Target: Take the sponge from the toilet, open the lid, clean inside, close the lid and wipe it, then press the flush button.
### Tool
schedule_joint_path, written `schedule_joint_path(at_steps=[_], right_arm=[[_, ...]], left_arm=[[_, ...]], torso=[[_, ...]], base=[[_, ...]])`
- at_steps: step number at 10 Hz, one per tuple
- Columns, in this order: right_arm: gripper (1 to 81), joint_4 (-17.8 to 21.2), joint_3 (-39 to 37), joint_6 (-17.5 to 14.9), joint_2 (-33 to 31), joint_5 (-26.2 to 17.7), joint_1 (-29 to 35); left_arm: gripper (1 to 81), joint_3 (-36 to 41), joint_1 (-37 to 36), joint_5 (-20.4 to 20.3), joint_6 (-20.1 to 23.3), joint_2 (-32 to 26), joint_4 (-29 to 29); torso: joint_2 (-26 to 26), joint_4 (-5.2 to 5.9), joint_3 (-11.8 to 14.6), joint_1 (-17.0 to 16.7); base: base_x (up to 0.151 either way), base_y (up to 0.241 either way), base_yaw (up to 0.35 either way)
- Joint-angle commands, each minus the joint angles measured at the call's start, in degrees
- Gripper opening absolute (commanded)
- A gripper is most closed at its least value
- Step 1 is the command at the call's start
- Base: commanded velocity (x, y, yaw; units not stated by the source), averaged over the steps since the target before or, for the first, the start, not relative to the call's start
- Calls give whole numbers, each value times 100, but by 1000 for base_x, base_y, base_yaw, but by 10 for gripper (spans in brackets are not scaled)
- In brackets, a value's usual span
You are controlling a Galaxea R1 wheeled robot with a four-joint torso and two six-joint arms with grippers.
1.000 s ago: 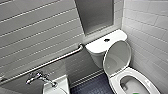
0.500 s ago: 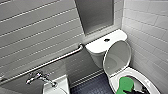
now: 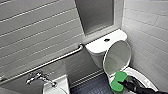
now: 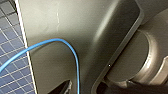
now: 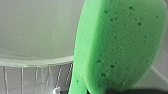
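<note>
The white toilet (image 3: 100,46) stands in the corner with its lid (image 3: 117,56) raised, the greyish inner side leaning towards the tank. The dark flush button (image 3: 107,39) sits in the middle of the tank top. My right gripper (image 3: 125,83) reaches in from the lower right and is shut on the green sponge (image 3: 118,81). It holds the sponge upright over the near left rim of the bowl (image 3: 143,77), just below the lid. In the right wrist view the sponge (image 5: 120,45) looms large in front of the pale lid (image 5: 37,30).
A metal grab bar (image 3: 50,62) slants along the left tiled wall. Below it are a tap (image 3: 37,76) and a white basin (image 3: 56,87). Dark blue floor tiles (image 3: 92,86) lie between basin and toilet. A blue cable (image 4: 62,42) crosses the robot's dark body.
The sponge in my right gripper has come up into the head view over the bowl, then shifted a little up and left. The lid stays raised.
</note>
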Motion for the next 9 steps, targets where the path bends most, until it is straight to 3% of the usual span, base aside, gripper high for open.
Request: schedule_joint_path(at_steps=[1, 3, 5, 7, 9], right_arm=[[10, 1307, -655, -51, 553, -139, 839], [10, 1588, -980, -34, 834, -86, 796], [10, 1861, -1068, -34, 897, 352, 568], [10, 1738, -910, -78, 721, 388, 234], [10, 1213, -237, -69, 266, 545, -56]], left_arm=[[811, -28, 58, 516, 32, -64, -69], [811, -20, 58, 516, 32, -64, -69], [811, -20, 66, 516, 32, -64, -69], [811, -28, 66, 516, 32, -64, -69], [811, -28, 66, 516, 32, -64, -60]], torso=[[0, 0, 0, 0], [0, 0, 0, 0], [0, 0, 0, 0], [0, 0, 0, 0], [0, 0, 0, 0]], base=[[0, 0, 0], [0, 0, 0], [0, 0, 0], [0, 0, 0], [0, 0, 0]])
